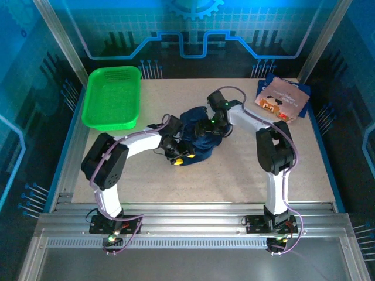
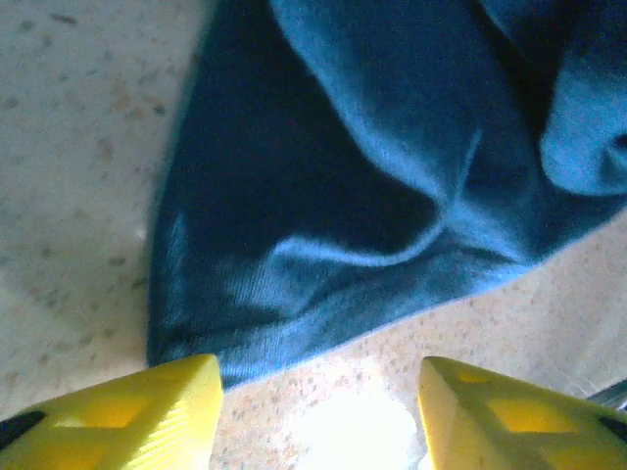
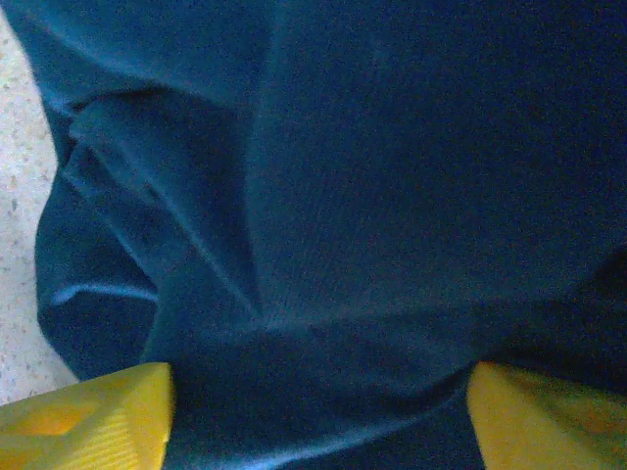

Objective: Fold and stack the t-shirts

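The left hand (image 1: 177,155) sits low over the table (image 1: 234,175), at the near left edge of the crumpled t-shirt (image 1: 205,146). This dark navy heap lies just ahead of the left hand and directly under the right hand (image 1: 206,126), so the two hands meet the same garment from opposite sides.

In the left wrist view, the left hand is released. Its yellow fingers (image 2: 147,416) stand apart with bare speckled table between them. The shirt's rounded lower edge lies just beyond the fingertips and comes closest to the left finger; whether it touches that finger cannot be told. From there the cloth rises away from the hand in soft folds, with a deeper crease running across its middle.

In the right wrist view, the right hand is also released, its yellow fingers (image 3: 88,421) spread wide. Navy cloth covers the whole span between them and reaches far ahead of the hand, creased into ridges to the hand's left. A strip of table shows at the far left of those folds.

Well beyond the right hand and off to its right, near the table's far corner, lies the folded t-shirt (image 1: 282,99), with its pinkish-tan print facing up. The green basket (image 1: 111,124) stands beyond the left hand, off to its left.
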Controlling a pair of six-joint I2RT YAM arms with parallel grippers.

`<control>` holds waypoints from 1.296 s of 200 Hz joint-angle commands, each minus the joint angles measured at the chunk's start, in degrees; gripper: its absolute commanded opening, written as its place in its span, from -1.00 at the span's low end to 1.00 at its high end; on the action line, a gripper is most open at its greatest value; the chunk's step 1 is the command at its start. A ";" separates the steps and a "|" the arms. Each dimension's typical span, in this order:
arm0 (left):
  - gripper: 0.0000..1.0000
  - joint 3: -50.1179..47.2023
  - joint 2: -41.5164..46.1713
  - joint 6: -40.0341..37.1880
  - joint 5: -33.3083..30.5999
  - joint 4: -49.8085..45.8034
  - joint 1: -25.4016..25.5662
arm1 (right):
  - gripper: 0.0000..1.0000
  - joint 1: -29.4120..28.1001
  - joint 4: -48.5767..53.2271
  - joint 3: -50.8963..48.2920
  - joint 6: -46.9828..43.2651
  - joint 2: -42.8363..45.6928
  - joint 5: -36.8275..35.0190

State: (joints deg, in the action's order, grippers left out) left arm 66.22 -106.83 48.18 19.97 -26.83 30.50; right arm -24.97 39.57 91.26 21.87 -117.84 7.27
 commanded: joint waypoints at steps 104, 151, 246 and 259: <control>-1.00 6.68 6.41 -5.90 -15.46 -8.85 -7.77 | -1.00 10.76 4.49 6.70 0.17 12.37 11.85; -1.00 10.99 17.82 -10.55 -19.15 -10.58 -12.63 | -1.00 18.56 9.88 11.98 -1.90 17.87 17.81; -1.00 20.36 32.19 -17.64 -26.63 -11.94 -18.91 | -0.91 36.38 9.75 14.40 8.65 24.66 42.05; -1.00 20.10 33.42 -18.20 -26.75 -11.68 -20.00 | -0.89 38.75 11.05 13.31 8.40 25.33 42.73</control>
State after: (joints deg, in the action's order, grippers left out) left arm 84.99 -76.86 33.15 -2.72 -37.06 12.58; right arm 9.47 47.81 102.98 28.77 -95.57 43.42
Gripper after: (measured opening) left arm 0.053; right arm 0.063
